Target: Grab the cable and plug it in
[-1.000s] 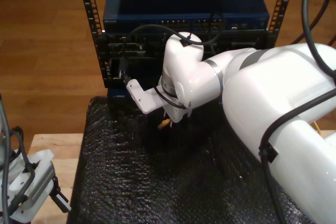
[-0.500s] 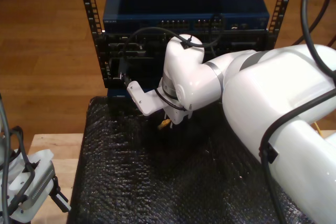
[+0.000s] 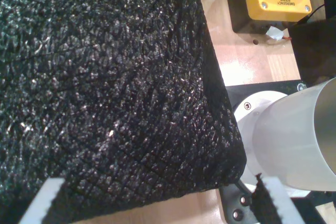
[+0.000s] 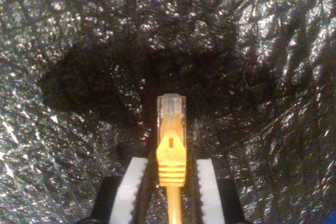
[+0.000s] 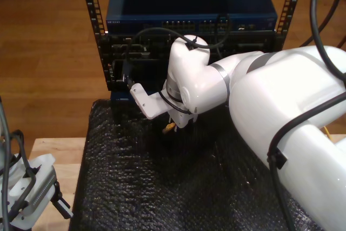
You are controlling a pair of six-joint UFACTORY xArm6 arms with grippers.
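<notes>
Fingers [image 4: 131,187] of my second gripper [image 4: 169,190]: clamped on the thin yellow-orange network cable [image 4: 171,153] at its boot, its clear plug jutting forward above the crinkled black plastic sheet [image 4: 63,40]. My first gripper [image 3: 157,203]: spread, holding nothing, over the sheet's edge. Blue rack switch [image 5: 189,6]: beyond, at the exterior view's top. Risk: the plug twisting in the narrow grip and missing its port.

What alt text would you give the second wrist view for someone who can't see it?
My second gripper is shut on the yellow-orange cable, its clear plug pointing forward past the white fingers. Beneath it lies a crinkled black mat, shadowed under the plug.
</notes>
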